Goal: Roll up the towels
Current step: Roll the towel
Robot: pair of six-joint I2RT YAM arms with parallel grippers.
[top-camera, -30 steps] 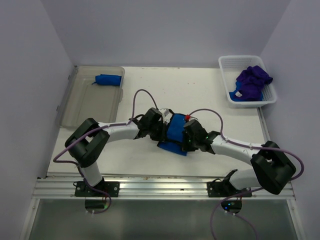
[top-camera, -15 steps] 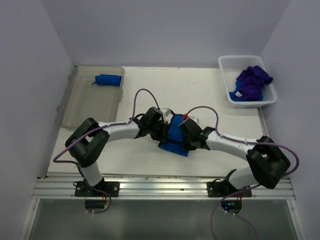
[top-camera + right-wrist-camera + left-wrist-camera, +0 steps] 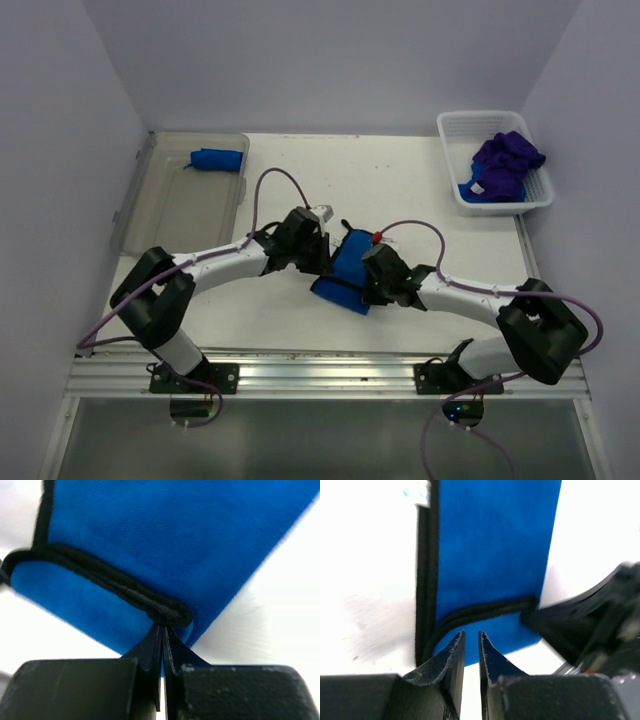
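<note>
A royal blue towel with dark edging lies partly folded at the table's middle, its near end doubled over. In the left wrist view the towel runs away from my left gripper, whose jaws stand a narrow gap apart at the folded hem with nothing between them. My left gripper is at the towel's left side. My right gripper is at its right side. In the right wrist view that gripper is shut on the towel's folded black-edged corner.
A clear plastic bin stands at the back left with one rolled blue towel in it. A white basket at the back right holds crumpled purple towels over a blue one.
The left arm has lifted a little, its elbow further left, and its jaws have parted slightly. The towel's near end has shifted a little to the left.
</note>
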